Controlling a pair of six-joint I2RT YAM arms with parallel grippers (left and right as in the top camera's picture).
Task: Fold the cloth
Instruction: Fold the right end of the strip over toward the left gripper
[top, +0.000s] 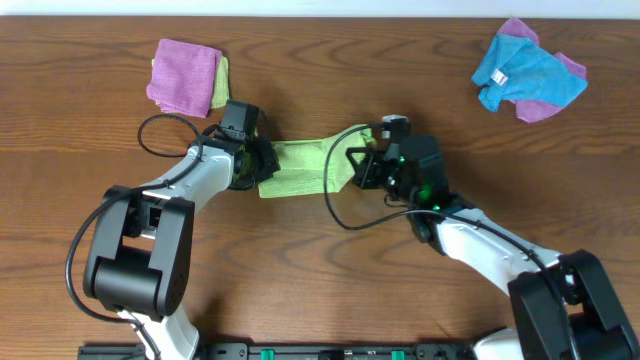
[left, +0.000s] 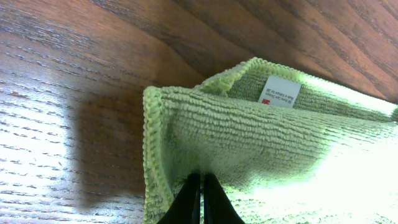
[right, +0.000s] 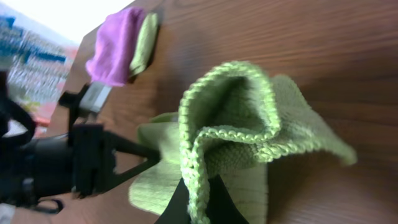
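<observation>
Lime-green terry cloth (top: 300, 168) strung over wood table (top: 330, 70), gripped both ends: L gripper (top: 264, 164) clamped tight on hemmed edge, R gripper (top: 354, 167) pinching bunched edge.

Through my left wrist view, a white tag (left: 278, 92) sewn to the cloth (left: 249, 149) carries a small red mark and lines of dark print, too fine to read. Overhead, the blue cloth (top: 540, 75) has a small label (top: 500, 76), also illegible.

Cloth (top: 300, 167) on the table (top: 320, 300) between left gripper (top: 265, 160) and right gripper (top: 352, 168), folded stack (top: 185, 75) behind-left, crumpled heap (top: 528, 72) behind-right
</observation>
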